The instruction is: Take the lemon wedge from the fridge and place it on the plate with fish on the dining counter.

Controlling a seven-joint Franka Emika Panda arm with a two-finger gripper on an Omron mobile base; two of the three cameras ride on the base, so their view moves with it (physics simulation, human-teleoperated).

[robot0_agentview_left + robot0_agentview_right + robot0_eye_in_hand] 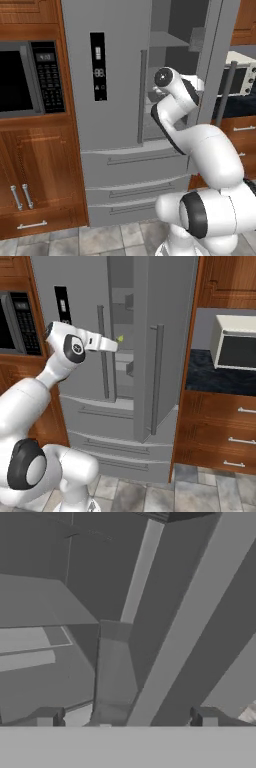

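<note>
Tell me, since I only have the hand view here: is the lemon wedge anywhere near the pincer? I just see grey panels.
Observer: Yes. In the right base view the lemon wedge is a yellow-green speck just past the end of the pincer, inside the fridge.
Operator: Which door is open?
Observer: The right door is swung open. The left door, the one with the display panel, is shut.
Operator: What is beside the fridge?
Observer: A black microwave, set in wooden cabinets on its left.

Black microwave point(27, 80) in wooden cabinets point(35, 170) — toaster oven point(235, 348) opposite.
</note>
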